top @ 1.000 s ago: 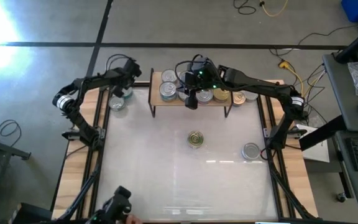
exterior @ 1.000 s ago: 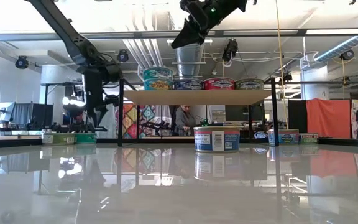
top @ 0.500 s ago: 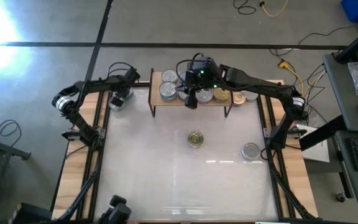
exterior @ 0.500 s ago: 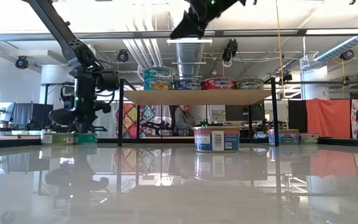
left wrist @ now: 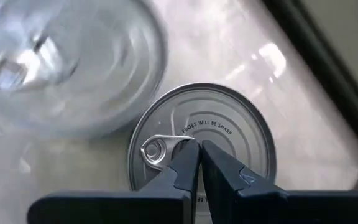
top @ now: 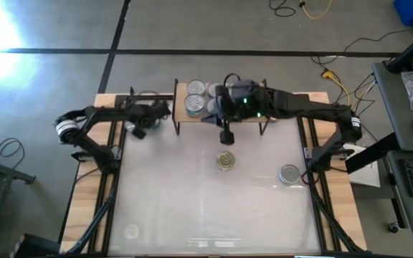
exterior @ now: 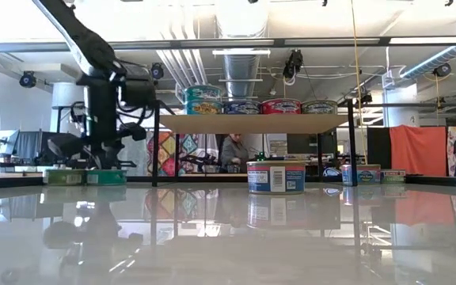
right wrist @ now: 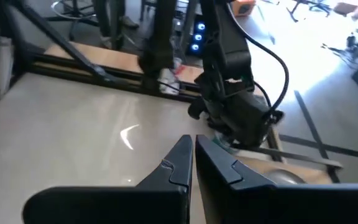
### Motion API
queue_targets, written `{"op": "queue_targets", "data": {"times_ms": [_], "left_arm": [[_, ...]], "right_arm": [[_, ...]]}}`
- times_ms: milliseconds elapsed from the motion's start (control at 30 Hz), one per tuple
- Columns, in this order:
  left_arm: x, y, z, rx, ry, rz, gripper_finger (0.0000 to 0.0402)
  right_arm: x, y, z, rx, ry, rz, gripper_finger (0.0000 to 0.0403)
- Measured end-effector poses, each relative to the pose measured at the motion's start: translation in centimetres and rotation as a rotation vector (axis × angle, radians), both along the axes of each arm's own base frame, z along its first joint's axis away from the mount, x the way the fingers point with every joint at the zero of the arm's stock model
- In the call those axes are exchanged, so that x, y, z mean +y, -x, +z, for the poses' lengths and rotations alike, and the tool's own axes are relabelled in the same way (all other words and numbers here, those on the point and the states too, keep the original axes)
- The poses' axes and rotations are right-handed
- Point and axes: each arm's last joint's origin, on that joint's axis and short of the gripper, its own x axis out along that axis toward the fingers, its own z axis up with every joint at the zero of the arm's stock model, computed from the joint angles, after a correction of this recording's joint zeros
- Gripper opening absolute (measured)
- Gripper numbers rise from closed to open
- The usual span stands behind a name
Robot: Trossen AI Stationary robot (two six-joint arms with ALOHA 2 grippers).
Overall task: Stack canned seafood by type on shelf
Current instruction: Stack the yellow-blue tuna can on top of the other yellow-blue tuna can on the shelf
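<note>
- Left gripper (left wrist: 199,155) clenched, empty, pressed on the lid of a silver tin (left wrist: 202,144) and dragging it along, left of the shelf (top: 181,117); another tin (left wrist: 67,65) beside.
- Right gripper (top: 226,136) clenched, empty, before the shelf.
- Advice: spread fingers, straddle the rim, avoid the neighbour.

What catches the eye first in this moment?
The shelf at the table's back carries a row of colourful tins, with one tin alone mid-table in front. Left of the shelf, the shut left gripper presses on a silver pull-tab tin.
</note>
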Motion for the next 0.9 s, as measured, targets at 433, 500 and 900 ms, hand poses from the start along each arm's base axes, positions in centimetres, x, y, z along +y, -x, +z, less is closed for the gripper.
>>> {"op": "queue_targets", "data": {"times_ms": [433, 500, 900], "left_arm": [[-14.8, 1.6, -0.5, -0.269, -0.046, -0.237, 0.0006], [-16.8, 1.9, -0.6, -0.286, -0.049, -0.322, 0.0006], [-27.6, 1.8, 0.6, -0.118, -0.060, -1.157, 0.0006]], "right_arm": [[8.8, 0.0, -0.1, 0.011, -0.066, -0.003, 0.0013], [10.3, 0.2, -0.1, 0.015, -0.094, 0.024, 0.0013], [20.4, 2.0, -2.5, 0.084, -0.114, 0.045, 0.0013]]}}
